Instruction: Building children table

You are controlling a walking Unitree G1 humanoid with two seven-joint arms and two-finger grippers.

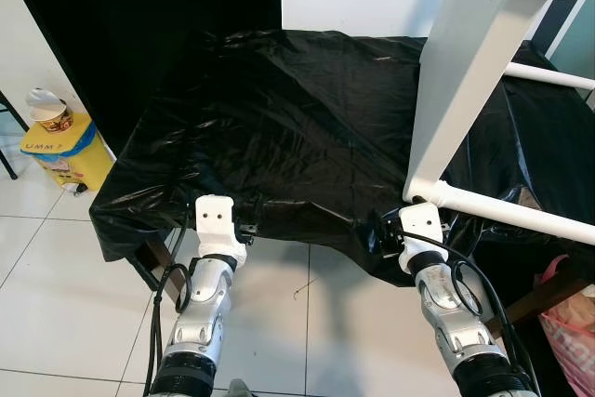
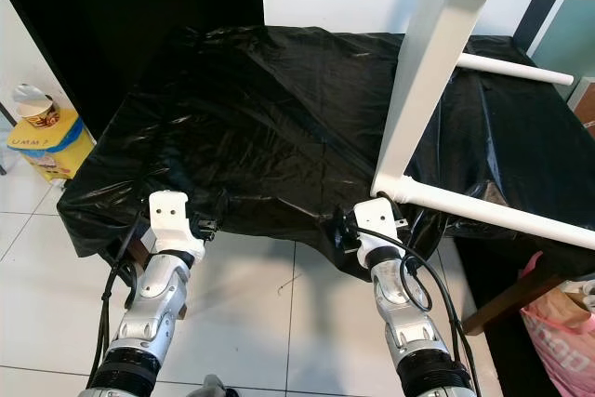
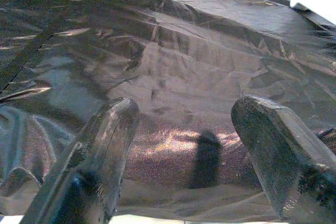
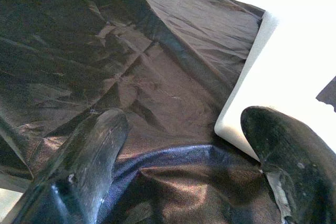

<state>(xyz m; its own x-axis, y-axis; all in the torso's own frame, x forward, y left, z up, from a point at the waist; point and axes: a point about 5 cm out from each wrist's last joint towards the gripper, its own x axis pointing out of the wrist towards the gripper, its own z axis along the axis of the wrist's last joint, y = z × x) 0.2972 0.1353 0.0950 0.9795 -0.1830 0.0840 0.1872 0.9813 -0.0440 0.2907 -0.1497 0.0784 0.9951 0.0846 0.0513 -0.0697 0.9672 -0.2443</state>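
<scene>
A white table stands on a surface draped in crinkled black plastic sheet (image 1: 297, 109). Its tabletop, standing on edge, rises from the sheet's near right edge, and round white legs (image 1: 521, 211) run off to the right. My right gripper (image 4: 181, 124) is open at the sheet's near edge, one fingertip (image 4: 283, 150) just beside the lower corner of the white tabletop (image 4: 294, 66). My left gripper (image 3: 184, 114) is open too, over the sheet's near left edge, with only black plastic between its fingers.
A yellow box (image 1: 63, 148) with a paper cup (image 1: 51, 113) on top sits on the tiled floor (image 1: 74, 276) at the left. A pink bag (image 1: 567, 323) lies at the lower right. A dark door (image 1: 139, 6) stands behind the covered surface.
</scene>
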